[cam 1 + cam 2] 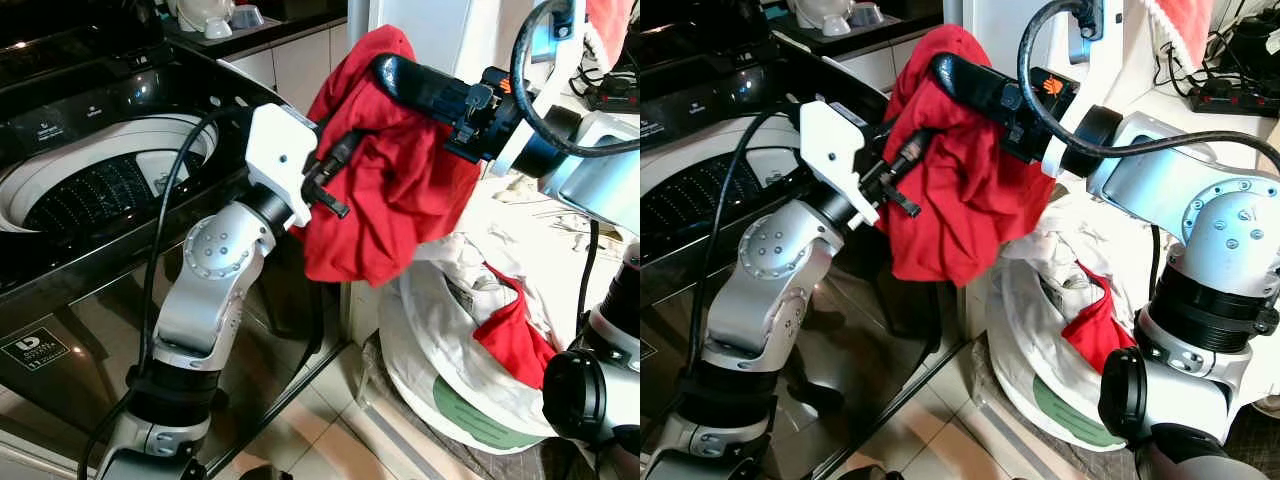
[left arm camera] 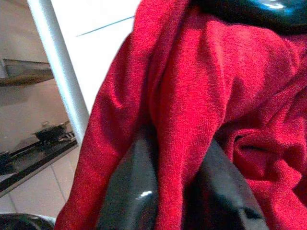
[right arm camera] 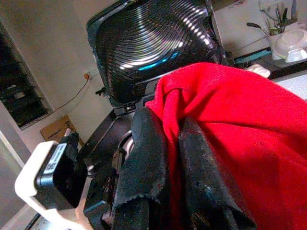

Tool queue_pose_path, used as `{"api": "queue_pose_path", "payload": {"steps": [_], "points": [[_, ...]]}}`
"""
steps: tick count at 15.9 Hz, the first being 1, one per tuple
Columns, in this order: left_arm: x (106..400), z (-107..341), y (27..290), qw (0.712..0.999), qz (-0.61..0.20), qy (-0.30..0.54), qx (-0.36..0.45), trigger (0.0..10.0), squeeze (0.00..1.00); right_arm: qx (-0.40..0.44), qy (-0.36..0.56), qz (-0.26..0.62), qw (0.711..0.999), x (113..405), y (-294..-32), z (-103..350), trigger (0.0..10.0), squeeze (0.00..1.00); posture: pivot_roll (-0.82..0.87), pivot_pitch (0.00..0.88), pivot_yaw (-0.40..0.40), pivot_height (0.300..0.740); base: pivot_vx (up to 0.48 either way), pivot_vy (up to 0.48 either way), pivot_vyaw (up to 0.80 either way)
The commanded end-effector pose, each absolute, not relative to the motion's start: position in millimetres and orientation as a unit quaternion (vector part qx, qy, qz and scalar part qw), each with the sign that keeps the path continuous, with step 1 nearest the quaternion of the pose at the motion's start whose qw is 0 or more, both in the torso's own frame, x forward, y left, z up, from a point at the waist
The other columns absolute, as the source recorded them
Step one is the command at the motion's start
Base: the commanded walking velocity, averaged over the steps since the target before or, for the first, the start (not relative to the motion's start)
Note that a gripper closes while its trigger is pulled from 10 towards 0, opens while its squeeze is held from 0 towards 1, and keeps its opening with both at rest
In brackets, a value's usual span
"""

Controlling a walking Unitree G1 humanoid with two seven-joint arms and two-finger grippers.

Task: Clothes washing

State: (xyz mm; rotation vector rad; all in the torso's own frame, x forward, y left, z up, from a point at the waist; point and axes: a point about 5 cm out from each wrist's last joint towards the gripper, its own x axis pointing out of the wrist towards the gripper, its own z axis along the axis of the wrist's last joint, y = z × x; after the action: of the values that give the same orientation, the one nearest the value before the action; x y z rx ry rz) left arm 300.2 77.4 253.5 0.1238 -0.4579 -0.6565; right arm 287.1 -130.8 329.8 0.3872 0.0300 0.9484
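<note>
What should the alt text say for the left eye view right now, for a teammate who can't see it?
Both robot hands hold a red garment up in the air beside the open top-loading washing machine: the right hand grips its top, the left hand its side. Below, a white laundry bag on the floor holds another red cloth.

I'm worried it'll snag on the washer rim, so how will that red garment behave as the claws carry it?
The red garment is probably floppy: it drapes in folds below the right claw and left claw. It looks light, and its hanging hem may drag.
</note>
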Motion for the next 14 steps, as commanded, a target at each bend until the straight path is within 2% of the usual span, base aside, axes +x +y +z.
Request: {"api": "queue_pose_path", "payload": {"steps": [1,5,6,8,10,11,13,14], "points": [[305.3,256.3,86.8,0.926,-0.295,-0.225,0.062,0.0,0.00,0.180,0.007,0.455,0.872,284.4,-130.4,331.5,0.0,0.00,-0.07,0.000,0.066,0.740,0.000,0.000,0.00],[308.7,257.2,90.4,0.931,-0.276,-0.228,0.064,0.0,0.00,0.178,0.009,0.450,0.875,284.3,-130.9,330.9,0.2,0.00,-0.07,0.000,0.070,0.740,0.000,0.000,0.00],[313.2,258.5,97.3,0.938,-0.250,-0.229,0.069,0.0,0.00,0.177,0.006,0.448,0.877,285.1,-130.4,330.0,10.0,1.00,-0.08,0.000,0.072,0.740,0.000,0.000,0.00],[319.3,260.7,106.9,0.946,-0.218,-0.227,0.076,0.0,0.00,0.173,0.006,0.449,0.877,285.0,-130.4,328.7,10.0,1.00,-0.07,0.000,0.071,0.740,0.000,0.000,0.00],[339.0,275.1,147.4,0.961,-0.108,-0.229,0.111,0.0,0.00,0.128,0.018,0.414,0.901,287.7,-132.8,322.0,10.0,1.00,-0.07,0.000,0.072,0.740,0.000,0.000,0.00],[343.7,280.1,159.8,0.962,-0.077,-0.230,0.125,0.0,0.00,0.104,0.024,0.413,0.904,286.7,-132.0,318.7,10.0,0.00,-0.07,0.000,0.072,0.740,0.000,0.000,0.00],[354.8,294.3,194.8,0.956,0.009,-0.231,0.183,0.0,0.00,0.055,0.031,0.425,0.903,281.4,-125.3,311.0,10.0,0.00,-0.07,0.000,0.074,0.740,0.000,0.000,0.00],[364.7,308.3,229.8,0.933,0.089,-0.218,0.273,0.0,0.00,0.032,0.029,0.440,0.897,277.0,-116.9,307.2,10.0,0.00,-0.07,0.000,0.072,0.740,0.000,0.000,0.00]]}}
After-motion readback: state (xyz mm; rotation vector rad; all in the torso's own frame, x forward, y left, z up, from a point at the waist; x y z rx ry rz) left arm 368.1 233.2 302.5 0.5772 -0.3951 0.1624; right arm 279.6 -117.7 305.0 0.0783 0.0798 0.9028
